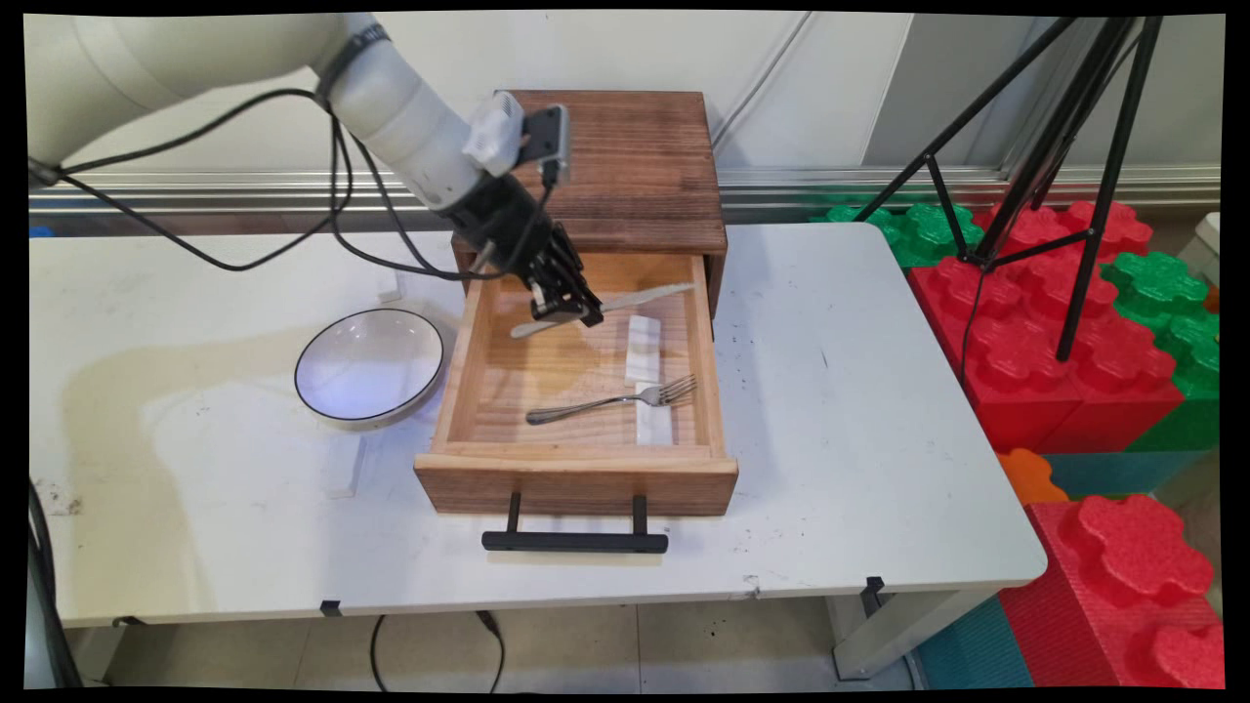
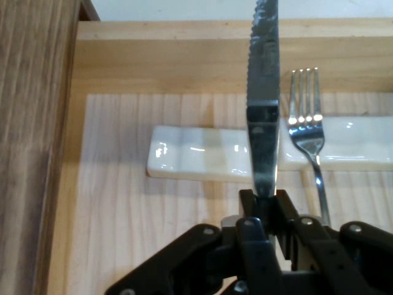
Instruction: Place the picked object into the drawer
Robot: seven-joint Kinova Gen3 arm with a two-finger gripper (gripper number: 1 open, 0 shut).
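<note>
I have the jaws (image 1: 566, 310) clamped on the knife (image 1: 645, 296), held over the open drawer (image 1: 576, 469) above the fork (image 1: 610, 400) and white rests (image 1: 643, 349). I'd keep the blade level, clear of the drawer walls.

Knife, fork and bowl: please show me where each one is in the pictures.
knife (image 2: 263, 132), hand view, on its blade above the closed fingers.
fork (image 1: 610, 400), main view, on its handle inside the open drawer.
bowl (image 1: 369, 365), main view, on its inner surface.

Bright, even light; soft shadows; knife (image 2: 263, 92) glares
</note>
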